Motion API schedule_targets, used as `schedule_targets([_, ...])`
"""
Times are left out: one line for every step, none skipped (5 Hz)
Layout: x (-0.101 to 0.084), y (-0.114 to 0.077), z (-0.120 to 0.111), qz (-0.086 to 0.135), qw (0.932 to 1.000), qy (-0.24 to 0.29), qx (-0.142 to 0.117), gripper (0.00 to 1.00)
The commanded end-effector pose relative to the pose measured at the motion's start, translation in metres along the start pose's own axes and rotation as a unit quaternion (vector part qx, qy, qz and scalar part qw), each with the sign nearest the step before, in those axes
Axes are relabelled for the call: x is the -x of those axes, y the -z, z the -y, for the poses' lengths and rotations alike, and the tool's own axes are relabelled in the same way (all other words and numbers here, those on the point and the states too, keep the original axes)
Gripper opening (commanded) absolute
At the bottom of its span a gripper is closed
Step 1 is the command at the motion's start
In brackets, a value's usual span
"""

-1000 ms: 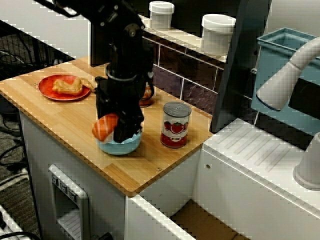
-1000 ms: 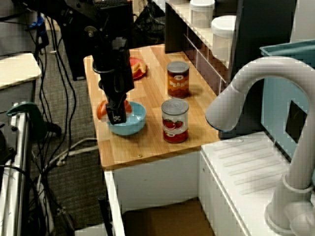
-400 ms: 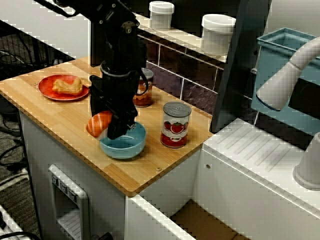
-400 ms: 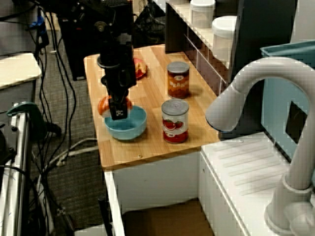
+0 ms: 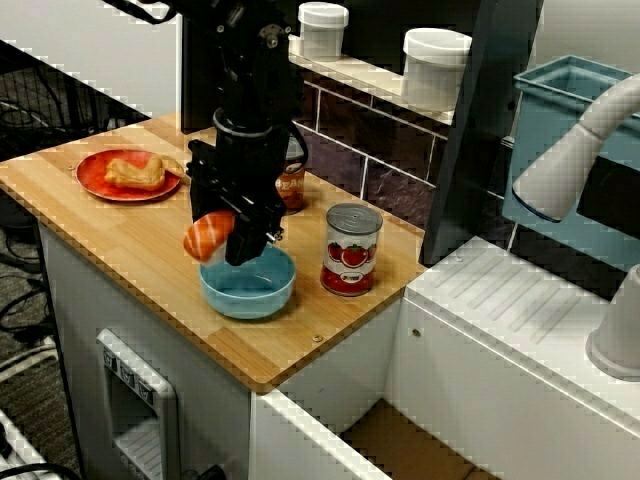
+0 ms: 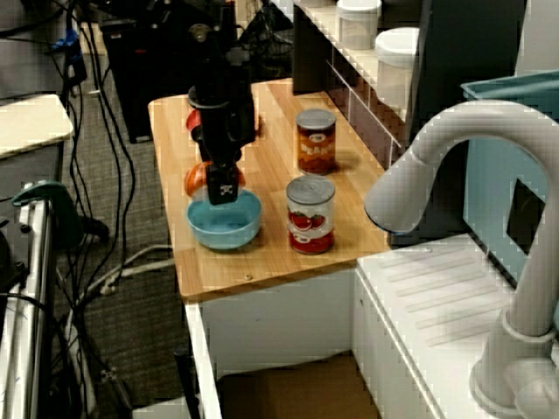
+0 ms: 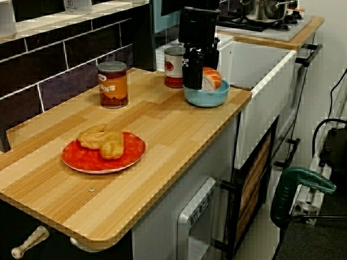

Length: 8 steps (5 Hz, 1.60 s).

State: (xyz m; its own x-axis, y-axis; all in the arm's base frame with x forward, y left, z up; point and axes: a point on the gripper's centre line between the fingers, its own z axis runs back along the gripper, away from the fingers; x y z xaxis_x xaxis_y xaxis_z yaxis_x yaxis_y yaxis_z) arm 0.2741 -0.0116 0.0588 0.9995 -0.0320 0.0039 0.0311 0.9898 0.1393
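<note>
One sushi piece: clamped in the gripper, held just above the blue bowl.
Left: not yet released.

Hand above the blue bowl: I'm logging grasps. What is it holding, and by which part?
A salmon sushi piece, pinched around its middle by the hand; the rest sticks out.

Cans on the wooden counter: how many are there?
2. A tomato can stands beside the blue bowl; a brown-labelled can stands farther back by the tiled wall. No others show in any view.
</note>
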Motion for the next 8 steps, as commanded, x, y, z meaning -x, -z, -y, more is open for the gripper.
schedule_targets([-0.007,-0.016,-0.001,0.014,0.9998,-0.006,0.014,0.00])
schedule_targets([-0.001,-0.019,0.003,0.015,0.9996,-0.003,0.023,0.00])
schedule_targets([0.003,-0.021,0.012,0.022,0.9994,-0.009,0.023,0.00])
schedule_targets([0.001,-0.023,0.017,0.031,0.9993,-0.015,0.018,0.00])
schedule_targets([-0.005,-0.023,0.019,0.028,0.9991,-0.023,0.023,0.00])
schedule_targets([-0.010,-0.016,0.022,0.026,0.9992,-0.026,0.018,0.00])
schedule_targets([-0.012,-0.004,0.025,0.018,0.9996,-0.022,0.005,1.00])
schedule_targets([-0.012,-0.002,0.024,0.019,0.9995,-0.025,0.004,1.00])
